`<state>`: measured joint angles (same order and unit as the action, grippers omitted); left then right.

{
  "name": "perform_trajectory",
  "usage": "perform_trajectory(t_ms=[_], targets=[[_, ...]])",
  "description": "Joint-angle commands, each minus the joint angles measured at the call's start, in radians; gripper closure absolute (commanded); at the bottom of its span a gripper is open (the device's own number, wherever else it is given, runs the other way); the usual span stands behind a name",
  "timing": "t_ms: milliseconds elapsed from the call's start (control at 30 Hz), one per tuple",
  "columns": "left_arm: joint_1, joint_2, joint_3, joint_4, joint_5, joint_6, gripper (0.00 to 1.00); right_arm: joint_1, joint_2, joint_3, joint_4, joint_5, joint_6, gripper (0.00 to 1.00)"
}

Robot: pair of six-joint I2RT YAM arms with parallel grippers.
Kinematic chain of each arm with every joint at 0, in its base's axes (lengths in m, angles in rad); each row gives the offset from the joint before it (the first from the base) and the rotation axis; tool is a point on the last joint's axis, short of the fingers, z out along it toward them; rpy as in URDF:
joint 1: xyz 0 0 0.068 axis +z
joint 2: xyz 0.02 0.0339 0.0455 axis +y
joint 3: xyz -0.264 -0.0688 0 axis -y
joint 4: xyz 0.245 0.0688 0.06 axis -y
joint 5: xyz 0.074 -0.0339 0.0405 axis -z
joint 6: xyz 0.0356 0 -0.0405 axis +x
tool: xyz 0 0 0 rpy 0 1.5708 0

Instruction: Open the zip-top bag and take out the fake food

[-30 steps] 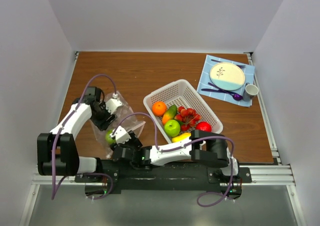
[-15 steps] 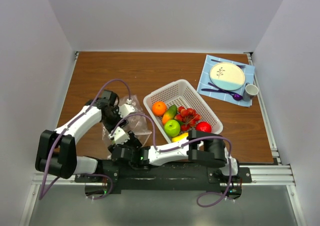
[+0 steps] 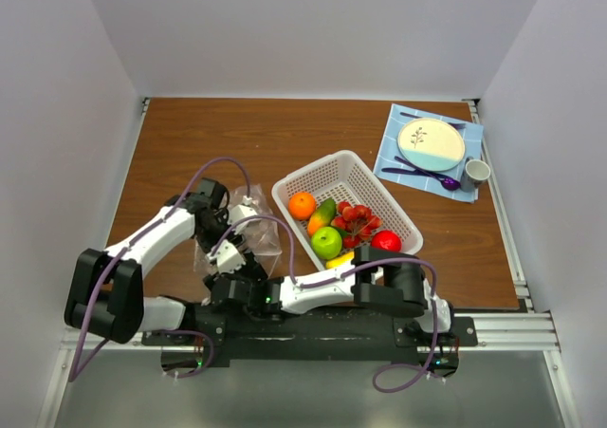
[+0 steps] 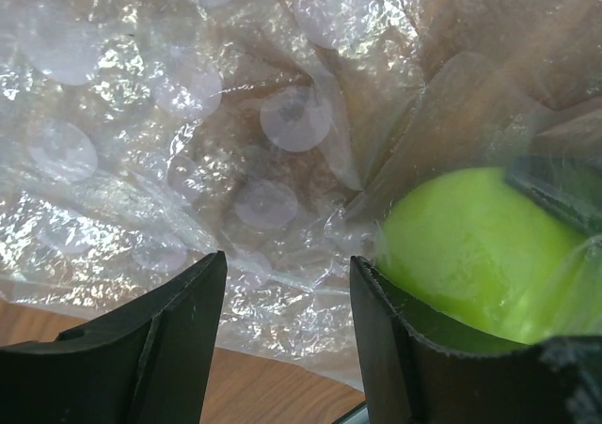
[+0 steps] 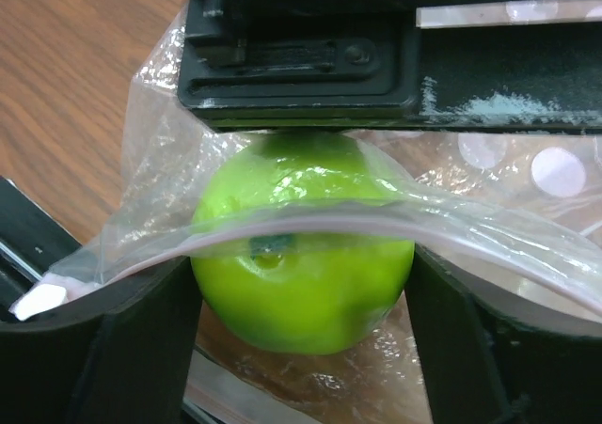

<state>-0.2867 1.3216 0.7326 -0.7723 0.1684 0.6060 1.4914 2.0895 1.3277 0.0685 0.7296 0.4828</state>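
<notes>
while the left jaws sit spread over the bag (image 4: 282, 114), the apple (image 5: 301, 283) sits between the right jaws, can't tell if squeezed.

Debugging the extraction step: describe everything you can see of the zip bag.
The bag is clear, crinkly plastic printed with pale round dots, lying crumpled on the wooden table left of the basket. Its pinkish zip strip crosses in front of a green apple inside it. The left tool stands open against the film; the right tool flanks the apple, grip unclear.
</notes>
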Motion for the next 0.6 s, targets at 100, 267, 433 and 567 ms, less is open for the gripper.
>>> perform_trajectory(t_ms=[100,267,433,567], targets=[[-0.003,-0.022,-0.018,0.028,-0.033,-0.002,0.4,-0.016,-0.051,-0.051,-0.006,0.01,0.077,0.46],[0.038,0.021,-0.024,0.06,-0.062,0.0,0.4,-0.002,-0.167,-0.13,-0.013,0.025,0.096,0.73],[0.125,0.082,-0.027,0.091,-0.076,0.027,0.4,0.018,-0.288,-0.17,-0.065,0.028,0.091,0.89],[0.158,0.105,-0.033,0.108,-0.101,0.038,0.4,0.026,-0.39,-0.185,-0.136,0.025,0.094,0.86]])
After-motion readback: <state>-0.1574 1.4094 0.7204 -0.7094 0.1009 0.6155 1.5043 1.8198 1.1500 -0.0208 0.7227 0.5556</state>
